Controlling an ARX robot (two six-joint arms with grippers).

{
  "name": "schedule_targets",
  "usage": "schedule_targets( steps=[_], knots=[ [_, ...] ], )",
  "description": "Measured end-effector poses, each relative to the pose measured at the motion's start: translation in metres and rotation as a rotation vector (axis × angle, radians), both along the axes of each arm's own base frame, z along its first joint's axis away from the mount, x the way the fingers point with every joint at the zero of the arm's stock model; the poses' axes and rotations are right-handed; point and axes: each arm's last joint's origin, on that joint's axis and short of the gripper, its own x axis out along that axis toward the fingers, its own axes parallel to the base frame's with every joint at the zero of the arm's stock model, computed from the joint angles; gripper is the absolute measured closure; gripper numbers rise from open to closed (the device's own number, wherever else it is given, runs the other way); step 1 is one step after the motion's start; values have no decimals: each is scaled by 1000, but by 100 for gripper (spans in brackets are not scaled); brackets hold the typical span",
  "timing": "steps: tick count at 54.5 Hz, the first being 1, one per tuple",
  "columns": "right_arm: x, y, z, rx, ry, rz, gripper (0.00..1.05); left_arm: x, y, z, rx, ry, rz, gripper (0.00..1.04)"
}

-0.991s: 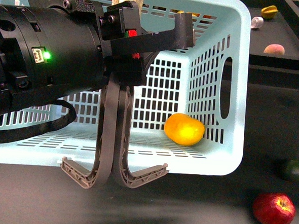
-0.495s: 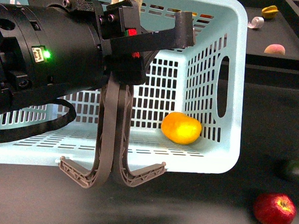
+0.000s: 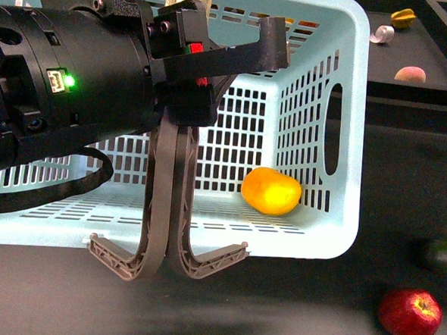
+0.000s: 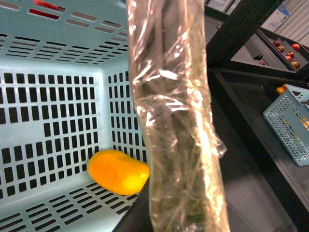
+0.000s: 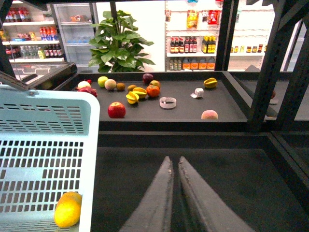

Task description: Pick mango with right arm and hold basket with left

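Front view, nearest first: a red apple (image 3: 409,314) lies on the dark table (image 3: 275,322) outside the basket's (image 3: 352,145) near right corner. A dark green fruit (image 3: 442,255) sits a little beyond it, also outside the basket's right wall. At the basket's near rim the two grey-brown handles (image 3: 168,202) start apart and curve up. They meet pressed together under the left gripper (image 3: 186,97), which is clamped on them. The bulky black left arm (image 3: 100,76), its green light lit, hangs over the basket's left half. The mango (image 3: 271,192) lies on the basket's slotted floor, close to the right wall and toward the near right corner. The left wrist view shows it on that floor near a corner of the basket, behind a finger (image 4: 178,121) wrapped in clear film. In the right wrist view the right gripper (image 5: 175,162) hangs outside the basket, over the dark table, its fingers drawn together on nothing. Beyond the basket, a shelf (image 5: 231,108) carries scattered fruit.
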Motion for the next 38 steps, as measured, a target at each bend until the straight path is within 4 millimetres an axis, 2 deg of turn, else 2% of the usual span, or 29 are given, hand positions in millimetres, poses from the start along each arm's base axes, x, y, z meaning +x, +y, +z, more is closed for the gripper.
schedule_targets(
  steps=[4, 38],
  knots=[
    [1, 0, -8, -3, 10, 3, 103, 0, 0, 0, -1, 0, 0, 99],
    [0, 0, -8, -3, 9, 1, 103, 0, 0, 0, -1, 0, 0, 99]
  ],
)
